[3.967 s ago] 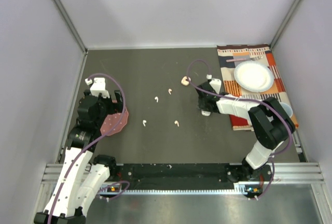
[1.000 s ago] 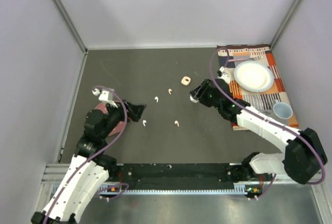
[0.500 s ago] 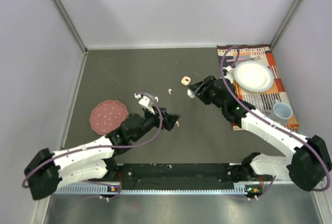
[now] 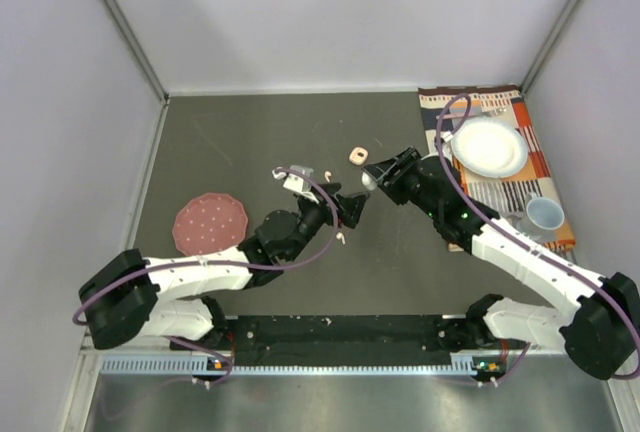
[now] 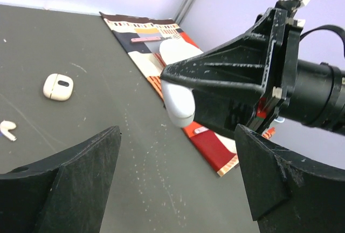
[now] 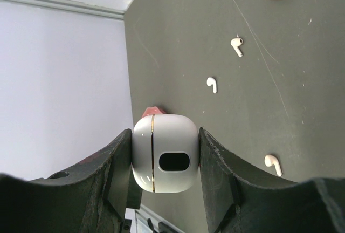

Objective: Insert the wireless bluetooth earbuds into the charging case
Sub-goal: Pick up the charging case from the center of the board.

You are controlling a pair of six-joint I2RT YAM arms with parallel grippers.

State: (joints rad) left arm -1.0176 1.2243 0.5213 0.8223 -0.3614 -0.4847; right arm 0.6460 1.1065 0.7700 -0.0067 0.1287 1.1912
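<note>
Pale, plain walls [image 4: 330, 22] close in the workspace on three sides, with metal posts in the far corners. The floor of it is a dark grey table [image 4: 230, 142], matt, scuffed with fine scratches and pale specks. A metal rail [image 4: 350, 362] runs along its near edge, where both arms are fixed.

A striped orange, red and cream placemat [image 4: 535, 167] lies in the far right corner. A round pink dotted disc [image 4: 210, 222] lies flat at the left. A white plate [image 4: 488, 147] sits on the placemat, with a small blue cup [image 4: 545, 214] nearer its front edge.

The left gripper [image 5: 178, 173] reaches out over the middle of the table, its jaws spread wide with nothing between them. Just beyond it, the right gripper [image 6: 164, 155] pinches a closed white case [image 5: 178, 103] by its sides, off the table.

A peach case [image 4: 356, 156] rests shut on the table, a little beyond the two grippers. The earbuds [image 6: 212, 84] lie loose on the bare surface, scattered apart from both cases. Three show in the right wrist view.
</note>
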